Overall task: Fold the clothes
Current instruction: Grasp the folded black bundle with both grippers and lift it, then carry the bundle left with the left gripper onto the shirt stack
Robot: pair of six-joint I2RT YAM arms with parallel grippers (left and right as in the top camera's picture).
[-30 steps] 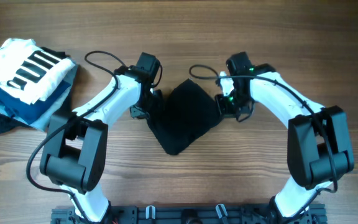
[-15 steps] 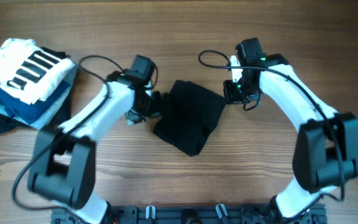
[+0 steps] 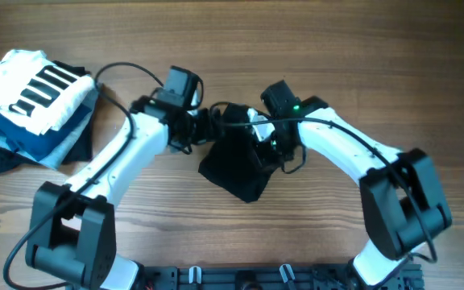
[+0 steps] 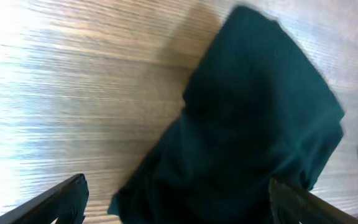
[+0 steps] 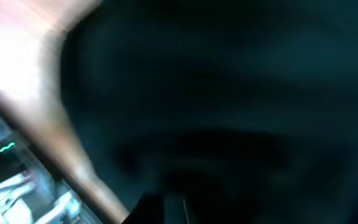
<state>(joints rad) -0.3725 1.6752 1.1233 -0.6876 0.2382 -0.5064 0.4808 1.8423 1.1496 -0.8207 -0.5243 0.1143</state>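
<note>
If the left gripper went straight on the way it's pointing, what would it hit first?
Most likely the black shirt: the left gripper is open and the bundled fabric lies right ahead between its fingers, though depth is unclear.

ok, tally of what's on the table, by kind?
robot arms: 2 (left arm, right arm)
black shirt: 1
white striped garment: 1
blue folded pile under it: 1 (layers can't be counted)
total: 5
</note>
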